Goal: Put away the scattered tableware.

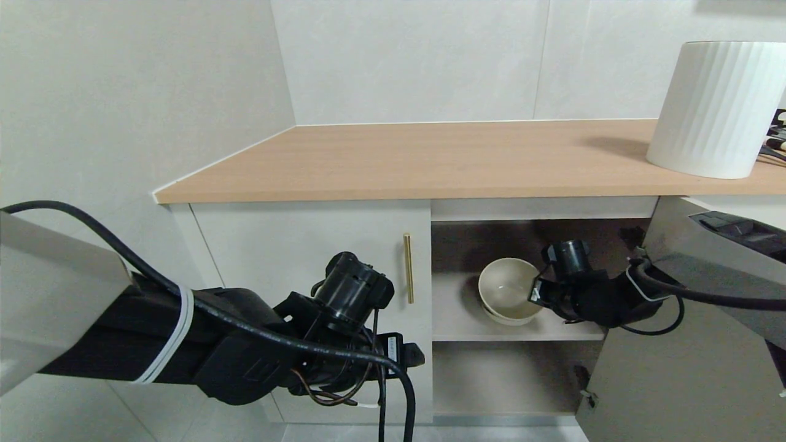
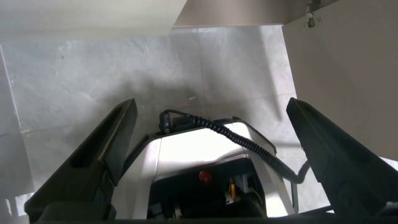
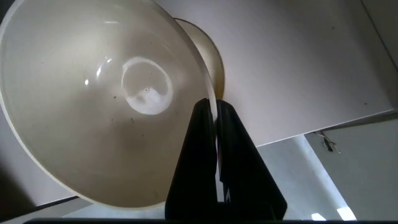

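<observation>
Bowl (image 1: 506, 290): cream, tilted on edge, mouth facing out of the cabinet (image 1: 540, 209). Sits on the upper shelf (image 1: 454, 313), leaning over a second bowl (image 1: 503, 318) of the same colour that lies flat beneath it.
Right tool (image 1: 535, 293): inside the cabinet opening, pinching the bowl's rim on the side nearer the right door (image 1: 675, 380).

Surface and room: shelf pale grey, bare beside the bowls; lower shelf (image 1: 491, 374) beneath it. Wood-tone tabletop (image 1: 399, 159) runs above the cabinet. Pale tiled wall (image 1: 399, 55) behind and to the left. Floor (image 2: 186, 68) is light marbled tile.

View differences:
- Right wrist view: the grip up close. One black finger on each face of the rim (image 3: 211, 109), wall of the bowl between them. Second bowl's edge (image 3: 208, 53) peeks out behind. A hinge (image 3: 326, 142) shows past the shelf's edge.
- Left wrist view: left tool (image 2: 211, 106) spread wide, nothing between the fingers, pointing down at the floor.
- Head view: left arm low, in front of the closed left door (image 1: 307, 245).

Surroundings: gold bar handle (image 1: 408, 268) upright on the left door's edge, next to the opening. Right door swung open toward the camera. White ribbed canister (image 1: 715, 110) stands on the tabletop's right end, well apart from the bowls. The right arm and its cable cover the right part of the opening.
</observation>
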### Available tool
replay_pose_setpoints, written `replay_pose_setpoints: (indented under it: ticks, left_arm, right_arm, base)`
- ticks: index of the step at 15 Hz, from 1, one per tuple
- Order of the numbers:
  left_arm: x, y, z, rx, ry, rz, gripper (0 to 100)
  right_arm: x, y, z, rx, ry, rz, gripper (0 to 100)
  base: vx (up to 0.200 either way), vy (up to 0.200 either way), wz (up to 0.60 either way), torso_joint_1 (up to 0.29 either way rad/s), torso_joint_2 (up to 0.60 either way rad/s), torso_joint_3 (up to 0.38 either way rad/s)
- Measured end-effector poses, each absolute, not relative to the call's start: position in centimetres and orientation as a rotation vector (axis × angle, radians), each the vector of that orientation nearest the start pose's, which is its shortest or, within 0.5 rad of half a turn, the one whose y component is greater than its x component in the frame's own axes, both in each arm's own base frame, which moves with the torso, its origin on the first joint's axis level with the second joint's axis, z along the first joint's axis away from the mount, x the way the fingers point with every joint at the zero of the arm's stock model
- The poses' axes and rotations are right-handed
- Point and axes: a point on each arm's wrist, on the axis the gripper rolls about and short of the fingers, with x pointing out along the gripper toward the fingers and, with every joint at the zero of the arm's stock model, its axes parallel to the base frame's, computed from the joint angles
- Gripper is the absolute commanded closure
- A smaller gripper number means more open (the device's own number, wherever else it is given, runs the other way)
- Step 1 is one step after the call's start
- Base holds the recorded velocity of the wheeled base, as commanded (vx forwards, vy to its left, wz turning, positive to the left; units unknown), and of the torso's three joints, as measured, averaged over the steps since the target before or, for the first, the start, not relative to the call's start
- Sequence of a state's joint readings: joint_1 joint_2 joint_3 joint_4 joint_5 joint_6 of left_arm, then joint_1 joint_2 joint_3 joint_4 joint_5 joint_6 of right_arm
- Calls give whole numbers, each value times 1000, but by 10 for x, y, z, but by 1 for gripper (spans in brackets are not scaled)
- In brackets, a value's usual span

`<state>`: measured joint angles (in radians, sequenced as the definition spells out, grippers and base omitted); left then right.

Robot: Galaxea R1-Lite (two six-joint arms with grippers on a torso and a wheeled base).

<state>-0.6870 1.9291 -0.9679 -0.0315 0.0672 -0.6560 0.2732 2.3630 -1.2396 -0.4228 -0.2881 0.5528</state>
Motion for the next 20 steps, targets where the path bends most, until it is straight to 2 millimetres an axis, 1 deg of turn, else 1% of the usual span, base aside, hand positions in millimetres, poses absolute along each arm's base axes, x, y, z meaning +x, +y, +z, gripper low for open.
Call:
replay_pose_setpoints:
  ticks: [4, 5, 11, 15, 16, 18, 19, 20]
  left_arm:
    - [255, -207, 99, -248, 1012, -260, 0]
    - [255, -207, 99, -248, 1012, -261, 0]
    - [255, -206, 101, -251, 1007, -258, 0]
    - [257, -195, 112, -281, 975, -244, 0]
    - [257, -191, 116, -287, 971, -236, 0]
    - [251, -177, 136, -311, 939, -227, 0]
    - [244, -168, 149, -323, 923, -224, 0]
    - [235, -159, 161, -334, 904, -226, 0]
  right_arm:
    - [422, 111, 17, 334, 647, -207, 100]
    - [422, 111, 17, 333, 647, -207, 0]
    - [420, 111, 15, 330, 659, -208, 0]
    - [408, 110, 23, 325, 669, -196, 0]
    - [402, 110, 27, 322, 675, -186, 0]
    - [381, 110, 44, 297, 697, -132, 0]
    - [364, 111, 54, 277, 715, -100, 0]
    - [342, 113, 62, 252, 739, -66, 0]
  base:
    - [0, 0, 0, 0, 0, 0]
    - [0, 0, 0, 0, 0, 0]
    - [0, 0, 0, 0, 0, 0]
    - [0, 0, 0, 0, 0, 0]
    - [0, 0, 0, 0, 0, 0]
    - [0, 0, 0, 0, 0, 0]
    - [0, 0, 0, 0, 0, 0]
    - [0, 0, 0, 0, 0, 0]
